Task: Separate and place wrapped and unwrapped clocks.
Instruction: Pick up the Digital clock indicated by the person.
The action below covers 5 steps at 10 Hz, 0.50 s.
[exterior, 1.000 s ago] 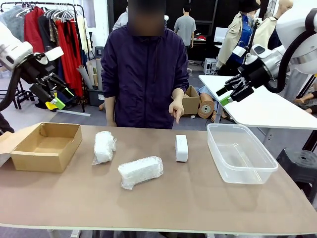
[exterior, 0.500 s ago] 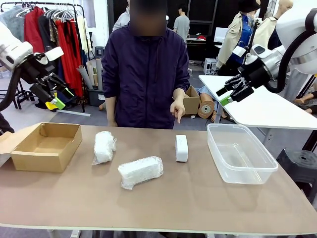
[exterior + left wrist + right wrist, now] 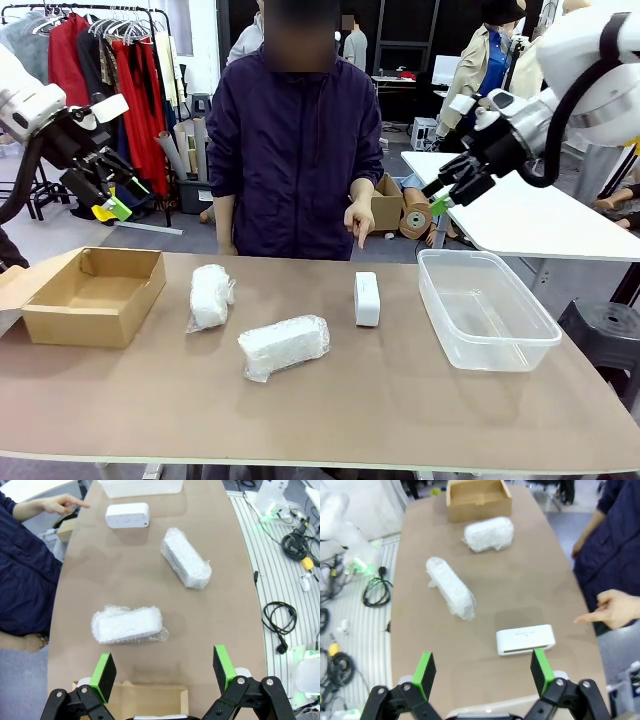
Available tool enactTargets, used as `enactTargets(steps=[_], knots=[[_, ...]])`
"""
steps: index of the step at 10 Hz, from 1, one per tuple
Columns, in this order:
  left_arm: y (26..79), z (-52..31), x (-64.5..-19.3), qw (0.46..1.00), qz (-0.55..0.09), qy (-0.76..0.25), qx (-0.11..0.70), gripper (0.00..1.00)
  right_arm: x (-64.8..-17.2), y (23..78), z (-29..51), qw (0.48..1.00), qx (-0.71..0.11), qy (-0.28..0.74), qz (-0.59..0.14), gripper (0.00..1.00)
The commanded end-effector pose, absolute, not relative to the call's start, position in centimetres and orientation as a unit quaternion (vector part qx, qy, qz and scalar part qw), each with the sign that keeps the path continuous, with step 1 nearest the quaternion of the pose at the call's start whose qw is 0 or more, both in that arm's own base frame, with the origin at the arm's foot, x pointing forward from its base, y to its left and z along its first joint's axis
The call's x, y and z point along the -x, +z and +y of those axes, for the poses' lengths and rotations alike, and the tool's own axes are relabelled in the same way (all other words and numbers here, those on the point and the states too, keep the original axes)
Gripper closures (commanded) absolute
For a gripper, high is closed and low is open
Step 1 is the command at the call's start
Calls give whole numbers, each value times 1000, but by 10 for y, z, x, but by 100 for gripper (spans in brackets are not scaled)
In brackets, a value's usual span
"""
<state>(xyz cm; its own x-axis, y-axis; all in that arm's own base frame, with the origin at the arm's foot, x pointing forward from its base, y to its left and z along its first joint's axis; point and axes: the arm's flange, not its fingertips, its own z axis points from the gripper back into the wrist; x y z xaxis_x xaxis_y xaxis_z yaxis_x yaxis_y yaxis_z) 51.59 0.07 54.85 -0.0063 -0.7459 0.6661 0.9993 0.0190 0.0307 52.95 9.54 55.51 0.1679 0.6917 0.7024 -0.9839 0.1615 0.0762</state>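
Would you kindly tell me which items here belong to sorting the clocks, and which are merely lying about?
Job: left wrapped clock, middle wrapped clock, bare white clock; likely destinations: cardboard box, clear tub.
Lying about: clothes rack, white side table, floor cables.

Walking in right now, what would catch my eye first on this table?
Two lumpy white bundles in clear bubble wrap lie mid-table, a small bare white rectangular block to their right, a person's hand pointing down toward it. A brown cardboard box sits at the left end, a clear plastic tub at the right.
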Motion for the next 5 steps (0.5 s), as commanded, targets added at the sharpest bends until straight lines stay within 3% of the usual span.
enactTargets(steps=[1, 4, 5], knots=[[551, 2, -513, 662, -266, -659, 238, 0, -531, 572, 133, 763, -238, 560, -220, 0], [551, 2, -513, 662, -266, -659, 238, 0, -543, 580, 176, 806, -195, 537, -152, 0], [551, 2, -513, 662, -266, -659, 238, 0, -552, 581, 192, 822, -169, 535, -97, 0]])
